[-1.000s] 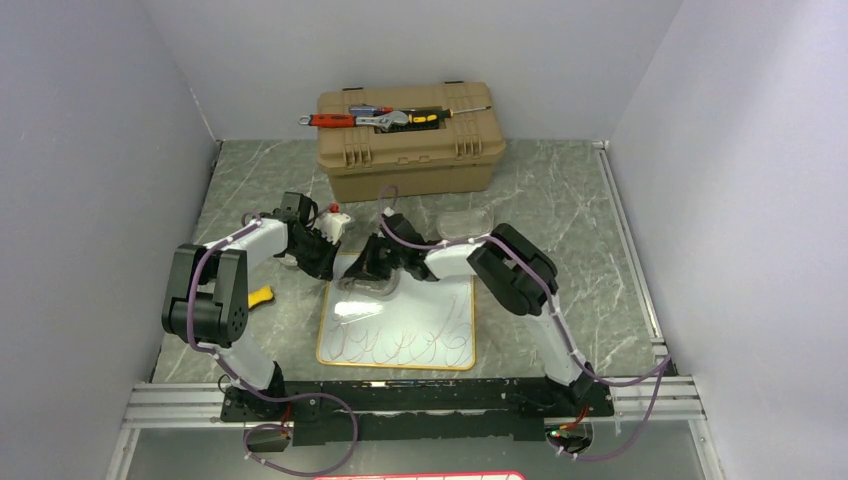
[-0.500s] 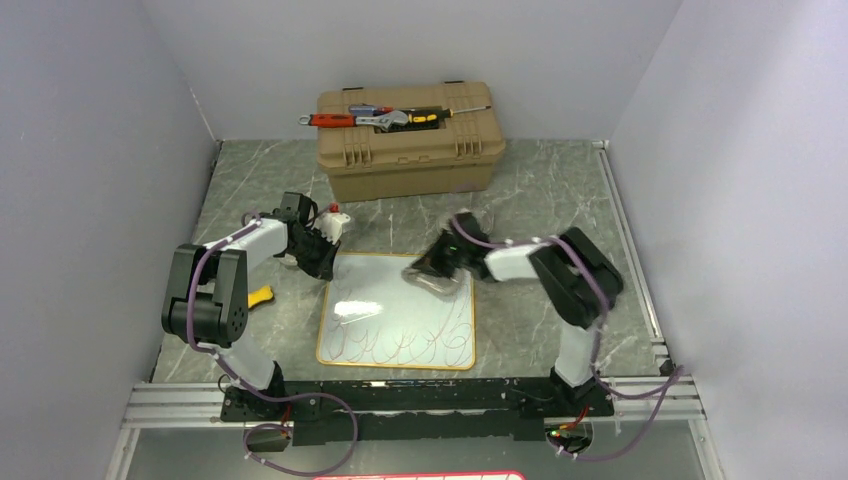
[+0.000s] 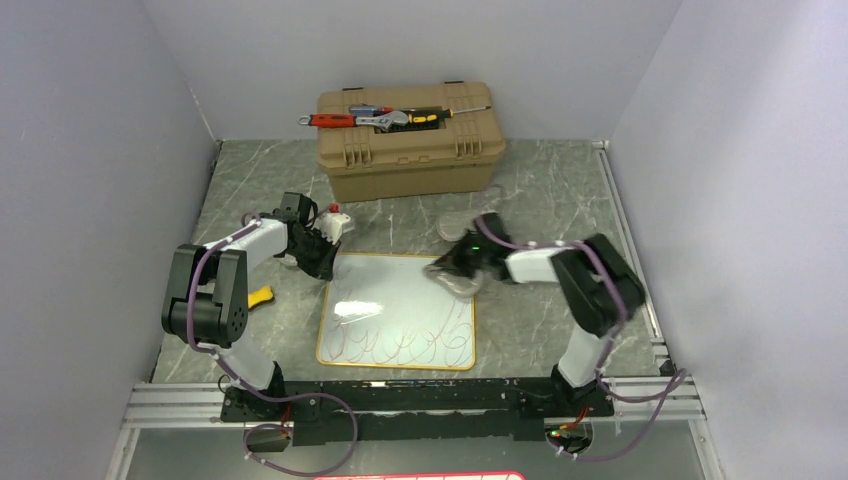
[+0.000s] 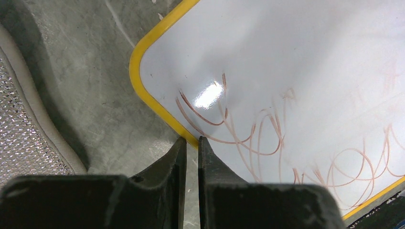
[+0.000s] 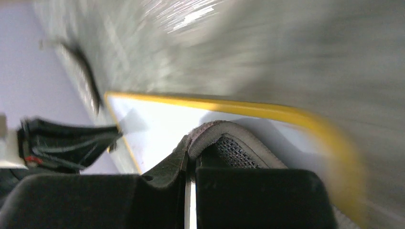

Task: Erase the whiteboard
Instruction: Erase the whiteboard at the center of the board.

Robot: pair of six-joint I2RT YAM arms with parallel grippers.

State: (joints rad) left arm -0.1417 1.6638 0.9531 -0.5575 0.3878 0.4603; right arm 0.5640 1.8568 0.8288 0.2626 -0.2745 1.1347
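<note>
**One board, lower half left to wipe**

One whiteboard lay flat mid-table, just ahead of the arm bases. Its far half looked clean, while looping scribbles covered the near half.

The right gripper was clamped shut on a grey mesh pad, which sat on the board's far right corner. That wrist view was blurred. The left gripper was closed to a thin slit at the far left edge, apparently pinching the yellow rim to steady the board.

To do this step well:
- Keep the pad flat under even pressure.
- Sweep in overlapping rows toward the near edge.
- Keep the left grip firm so the board does not slide.

Counts: two arms, two grippers, one board and one pad in the grip. There was also one tan toolbox with a few tools on its lid — too small to count surely — and one yellow thing by the left arm.
</note>
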